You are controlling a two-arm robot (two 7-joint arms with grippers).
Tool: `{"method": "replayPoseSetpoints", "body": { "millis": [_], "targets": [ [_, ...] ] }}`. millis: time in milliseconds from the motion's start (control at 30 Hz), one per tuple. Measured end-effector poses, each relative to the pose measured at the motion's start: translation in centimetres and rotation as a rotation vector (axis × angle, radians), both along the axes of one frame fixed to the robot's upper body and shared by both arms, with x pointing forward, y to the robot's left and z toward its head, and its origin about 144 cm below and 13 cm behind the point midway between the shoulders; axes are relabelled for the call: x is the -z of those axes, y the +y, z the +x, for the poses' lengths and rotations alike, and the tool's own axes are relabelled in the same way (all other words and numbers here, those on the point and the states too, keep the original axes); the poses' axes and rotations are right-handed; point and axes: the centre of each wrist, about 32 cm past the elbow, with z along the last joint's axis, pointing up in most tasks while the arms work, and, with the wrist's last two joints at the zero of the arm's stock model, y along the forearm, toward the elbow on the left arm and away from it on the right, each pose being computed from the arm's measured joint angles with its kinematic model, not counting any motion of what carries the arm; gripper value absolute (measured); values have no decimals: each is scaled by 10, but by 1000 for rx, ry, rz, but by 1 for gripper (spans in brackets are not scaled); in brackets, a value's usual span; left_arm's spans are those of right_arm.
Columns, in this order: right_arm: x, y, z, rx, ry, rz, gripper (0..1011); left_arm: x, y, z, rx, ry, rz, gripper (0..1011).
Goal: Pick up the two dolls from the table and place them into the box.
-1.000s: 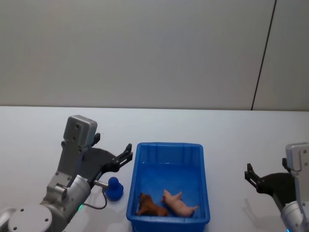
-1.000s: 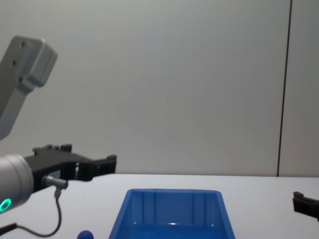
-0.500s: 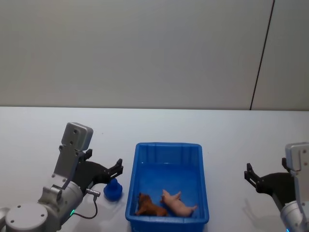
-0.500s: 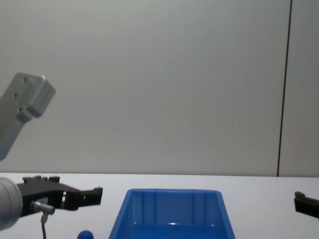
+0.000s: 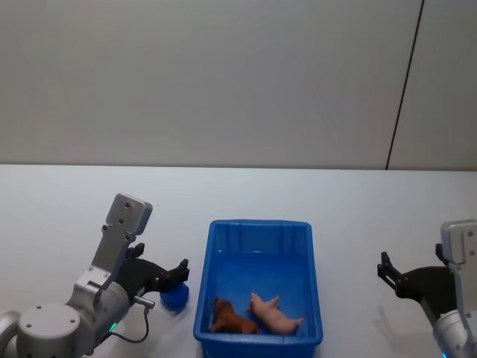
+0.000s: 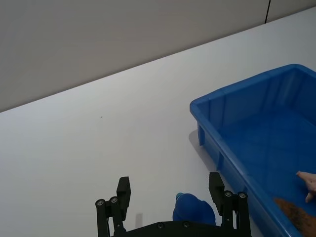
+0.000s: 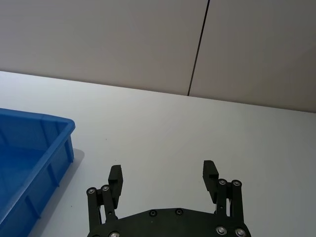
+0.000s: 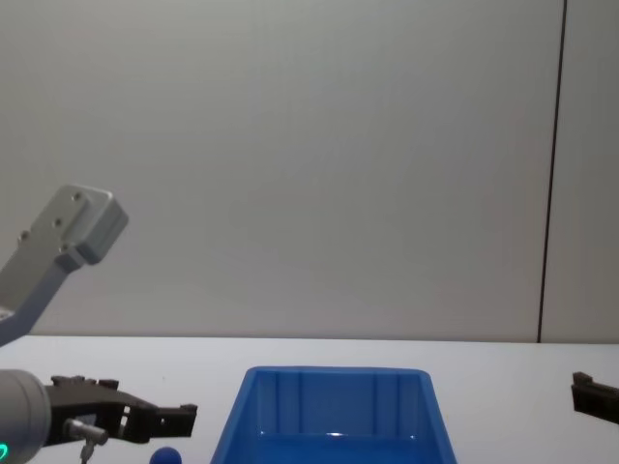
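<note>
Left gripper (image 8: 179, 416) reaches in low from the left edge, above a rounded blue doll (image 8: 166, 454) beside the blue box (image 8: 334, 411) on the white table (image 8: 503, 387); right gripper (image 8: 580, 390) sits at right edge.

Setting: probably a lab or test room. Evidence: bare white matte tabletop (image 5: 313, 194); plain grey panelled wall (image 5: 223, 74) with dark vertical seam (image 5: 402, 82).

A plain white surface (image 5: 246, 194) runs back to a bare, pale grey wall (image 5: 209, 82). A thin dark vertical seam (image 5: 405, 82) divides the wall near its right side. The light is soft and even.
</note>
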Motion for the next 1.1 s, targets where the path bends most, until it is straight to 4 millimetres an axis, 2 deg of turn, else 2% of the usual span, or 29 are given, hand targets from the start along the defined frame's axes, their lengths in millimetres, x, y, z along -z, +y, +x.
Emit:
{"method": "replayPoseSetpoints", "body": {
  "millis": [1100],
  "targets": [
    [0, 0, 0, 0, 0, 0, 1001, 9, 2, 24, 69, 136, -1, 1000]
  ]
}}
